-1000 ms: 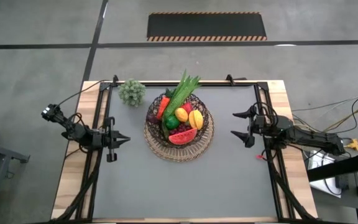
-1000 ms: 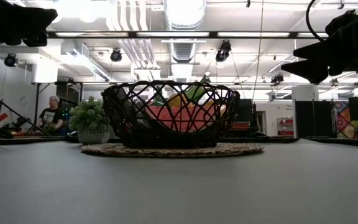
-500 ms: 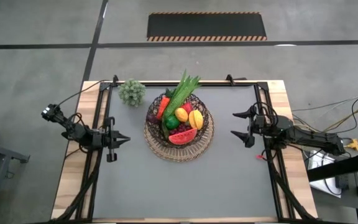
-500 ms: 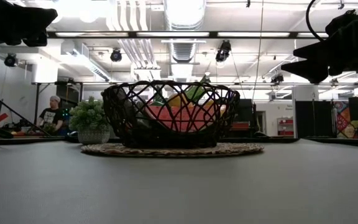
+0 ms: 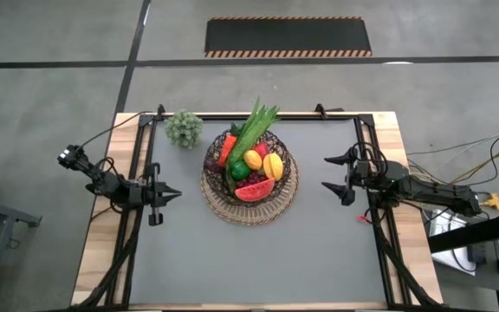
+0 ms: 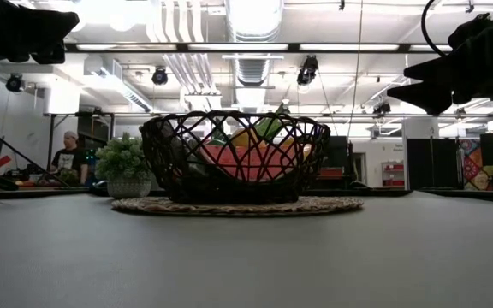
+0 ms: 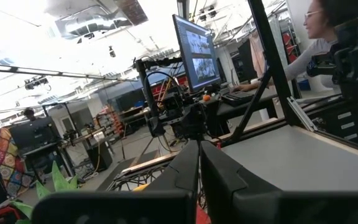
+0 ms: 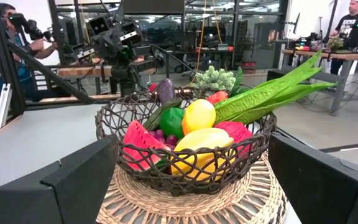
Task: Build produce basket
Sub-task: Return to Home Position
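Note:
The dark wire basket [image 5: 249, 169] with a tan wicker base [image 5: 251, 208] stands at the table's middle, toward the far side. It holds the produce: carrot [image 5: 226, 149], long green leaves [image 5: 256, 121], lemon [image 5: 253, 159], mango [image 5: 273, 165], watermelon slice [image 5: 255, 191], lime [image 5: 240, 172] and grapes [image 5: 249, 180]. My left gripper [image 5: 177, 194] is shut and empty, left of the basket and pointing at it. My right gripper [image 5: 326, 172] is open and empty, right of the basket, which fills the right wrist view [image 8: 185, 149].
A pale grey-green bushy clump [image 5: 184, 128] stands at the far left, beside the basket. Black frame rails [image 5: 137, 173] run along the table's left and right sides. Bare grey table [image 5: 258, 260] lies near the front. People show in the room beyond.

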